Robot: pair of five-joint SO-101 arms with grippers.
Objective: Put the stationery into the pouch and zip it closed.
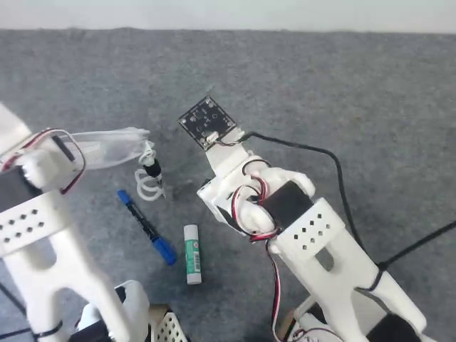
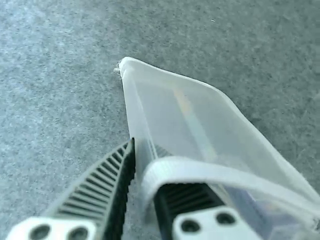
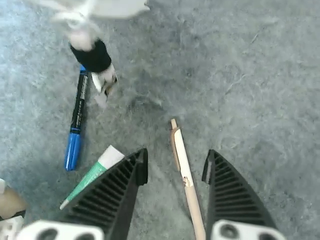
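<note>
My left gripper (image 2: 142, 192) is shut on the open rim of a translucent pouch (image 2: 200, 130). In the high view the pouch (image 1: 114, 146) hangs from that gripper (image 1: 75, 153) at the left, and its white cord pull with a black bead (image 1: 150, 174) dangles at the free end. A blue marker (image 1: 146, 226) and a green-and-white glue stick (image 1: 192, 254) lie on the grey surface below it. My right gripper (image 3: 176, 157) is open, well above a beige pen (image 3: 184, 172) that is seen between its fingers. The marker (image 3: 76, 125), glue stick (image 3: 92, 175) and cord pull (image 3: 92, 57) are to the left of it.
The right arm (image 1: 292, 214), with its square camera board (image 1: 208, 121), covers the middle of the grey felt surface (image 1: 342, 92). The arm bases and a perforated white part (image 1: 167, 326) stand at the near edge. A black cable (image 1: 335, 167) runs off to the right.
</note>
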